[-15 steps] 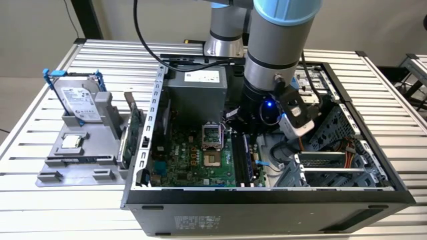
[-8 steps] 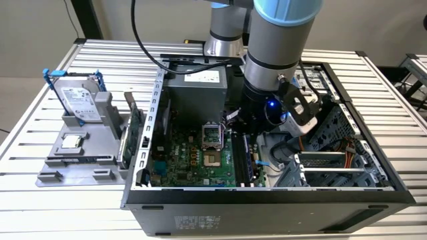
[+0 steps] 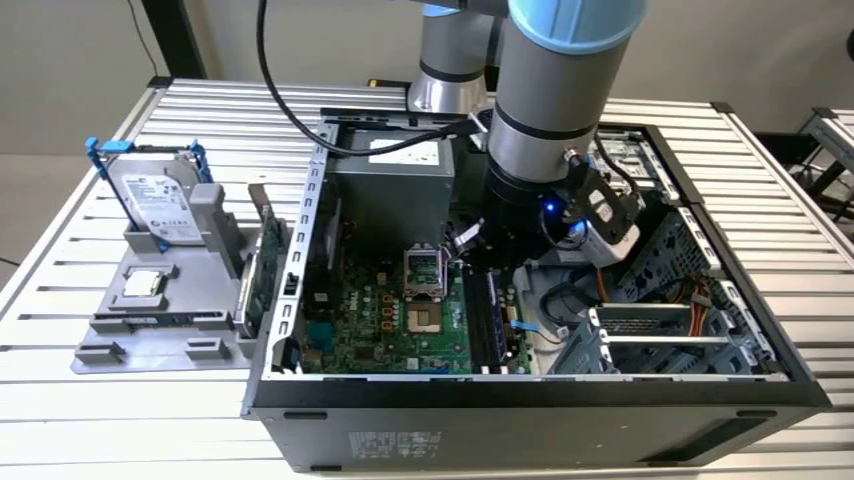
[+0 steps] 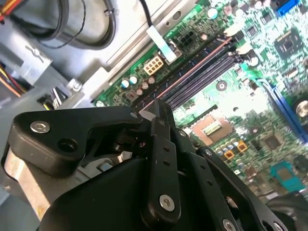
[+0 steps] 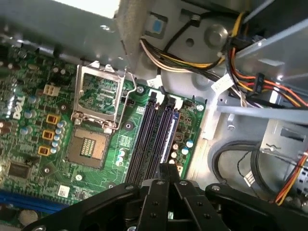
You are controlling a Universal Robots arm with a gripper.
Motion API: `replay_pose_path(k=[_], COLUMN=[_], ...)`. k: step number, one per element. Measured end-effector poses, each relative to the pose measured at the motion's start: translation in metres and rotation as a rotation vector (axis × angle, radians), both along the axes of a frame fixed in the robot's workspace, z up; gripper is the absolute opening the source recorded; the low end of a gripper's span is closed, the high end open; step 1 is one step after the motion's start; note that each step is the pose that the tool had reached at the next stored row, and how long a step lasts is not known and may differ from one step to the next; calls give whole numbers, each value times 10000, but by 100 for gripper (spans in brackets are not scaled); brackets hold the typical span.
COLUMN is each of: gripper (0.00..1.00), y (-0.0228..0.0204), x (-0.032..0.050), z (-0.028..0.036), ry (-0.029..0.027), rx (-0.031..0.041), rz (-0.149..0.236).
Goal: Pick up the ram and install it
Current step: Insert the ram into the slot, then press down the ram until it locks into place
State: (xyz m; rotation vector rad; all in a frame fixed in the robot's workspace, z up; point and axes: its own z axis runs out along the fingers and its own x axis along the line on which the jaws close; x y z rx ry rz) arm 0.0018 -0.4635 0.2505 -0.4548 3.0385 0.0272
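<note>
My gripper [image 3: 483,262] hangs inside the open computer case [image 3: 287,300], just above the motherboard's long black memory slots [image 3: 483,312]. In both wrist views its black fingers [image 5: 168,177] are pressed together, with nothing visible between them. In the first wrist view a thin dark blue-green stick, the ram [image 5: 171,129], appears to stand in the slot nearest the cable side. The gripper [image 5: 168,169] sits over that slot row. In the second wrist view the gripper [image 4: 156,109] meets the end of the slots [image 4: 192,72].
The CPU socket [image 5: 89,147] with its raised metal frame [image 5: 98,94] lies beside the slots. Cable bundles [image 5: 192,60] and the drive cage [image 3: 654,335] crowd the other side. Outside the case, a grey holder [image 3: 147,345] carries a hard drive [image 3: 158,200] and a green card [image 3: 267,262].
</note>
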Motion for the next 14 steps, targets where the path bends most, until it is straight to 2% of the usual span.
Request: replay_pose_path(k=[8,9,14], gripper=[0,0,0], y=[0,0,0], x=[0,0,0], z=[0,0,0], ry=[0,0,1], rx=[1,1,-1], rz=[1322,1609,2373])
